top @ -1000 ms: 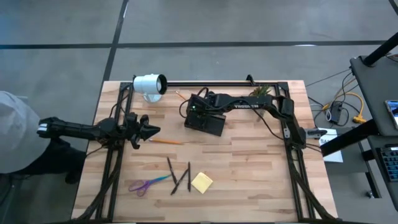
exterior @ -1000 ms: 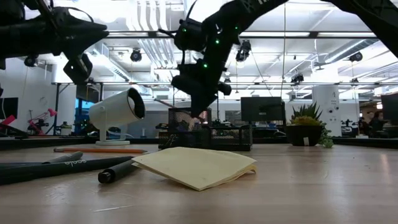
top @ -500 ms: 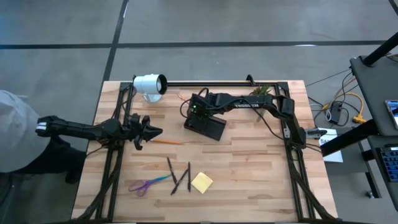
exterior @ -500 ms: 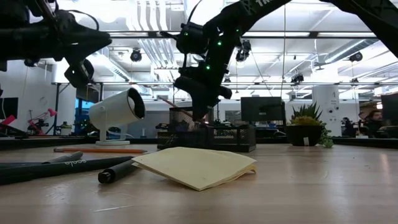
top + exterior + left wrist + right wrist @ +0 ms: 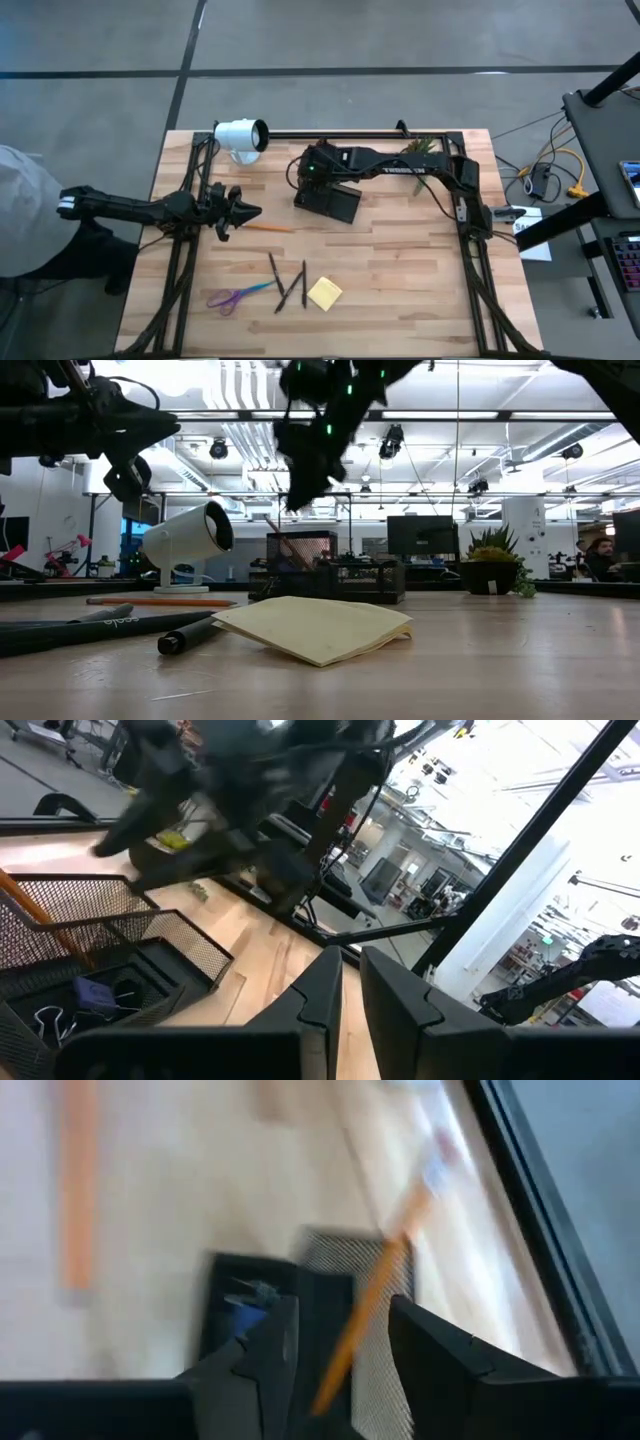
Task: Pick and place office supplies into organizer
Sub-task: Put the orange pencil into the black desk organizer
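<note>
The black mesh organizer (image 5: 330, 198) stands on the table at the far middle. An orange pencil (image 5: 365, 1305) stands tilted in its taller pen-holder section (image 5: 300, 550), leaning against the mesh. My right gripper (image 5: 340, 1370) hovers open above that section (image 5: 298, 485), touching nothing. My left gripper (image 5: 245, 212) waits shut over the table's left side. An orange pencil (image 5: 265, 228), three black pens (image 5: 275, 272) (image 5: 303, 283), purple-and-blue scissors (image 5: 238, 295) and a yellow sticky pad (image 5: 324, 292) lie flat on the table.
A white cylindrical lamp (image 5: 240, 135) stands at the far left and a small potted plant (image 5: 418, 148) at the far right. A low organizer compartment holds a small blue item (image 5: 95, 992). Bare wood lies to the right of the sticky pad.
My right gripper has opened, let go of the orange pencil and risen clear above the pen-holder section, rolling its wrist as it went. The pencil stays behind, leaning in the mesh holder.
</note>
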`<action>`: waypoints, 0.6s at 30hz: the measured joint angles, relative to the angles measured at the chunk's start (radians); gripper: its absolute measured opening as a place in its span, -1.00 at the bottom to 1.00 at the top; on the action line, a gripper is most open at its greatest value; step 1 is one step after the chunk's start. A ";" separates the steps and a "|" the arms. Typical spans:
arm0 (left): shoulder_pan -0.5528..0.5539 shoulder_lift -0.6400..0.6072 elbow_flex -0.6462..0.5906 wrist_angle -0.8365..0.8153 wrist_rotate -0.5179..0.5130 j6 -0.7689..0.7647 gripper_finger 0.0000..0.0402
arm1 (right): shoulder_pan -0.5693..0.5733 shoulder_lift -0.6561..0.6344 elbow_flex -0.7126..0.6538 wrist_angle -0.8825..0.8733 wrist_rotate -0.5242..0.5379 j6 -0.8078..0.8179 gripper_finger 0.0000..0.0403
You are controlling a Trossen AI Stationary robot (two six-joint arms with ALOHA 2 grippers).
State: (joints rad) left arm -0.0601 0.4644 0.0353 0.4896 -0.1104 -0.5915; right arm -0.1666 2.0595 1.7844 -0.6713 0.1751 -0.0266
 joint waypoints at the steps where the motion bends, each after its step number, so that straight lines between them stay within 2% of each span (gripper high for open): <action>1: 0.000 0.000 0.000 0.000 0.000 0.000 -0.87 | 0.012 -0.005 0.014 0.001 -0.034 -0.043 -0.28; 5: 0.000 0.000 0.001 0.000 0.006 0.000 -0.87 | 0.070 -0.004 0.045 -0.004 -0.084 -0.151 -0.28; 11: 0.000 0.004 0.001 -0.012 0.096 -0.048 -0.87 | 0.142 0.035 0.054 0.024 -0.212 -0.146 -0.29; 13: 0.000 0.014 0.001 -0.013 0.165 -0.094 -0.87 | 0.160 0.083 0.049 0.059 -0.225 -0.094 -0.30; 16: 0.000 0.034 0.001 -0.014 0.343 -0.141 -0.87 | 0.174 0.155 0.058 0.130 -0.231 0.017 -0.30; 18: -0.001 0.050 0.001 -0.038 0.393 -0.156 -0.87 | 0.176 0.196 0.085 0.162 -0.227 0.073 -0.28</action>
State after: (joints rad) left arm -0.0608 0.5148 0.0360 0.4521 0.2830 -0.7470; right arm 0.0090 2.2555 1.8695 -0.5097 -0.0520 0.0461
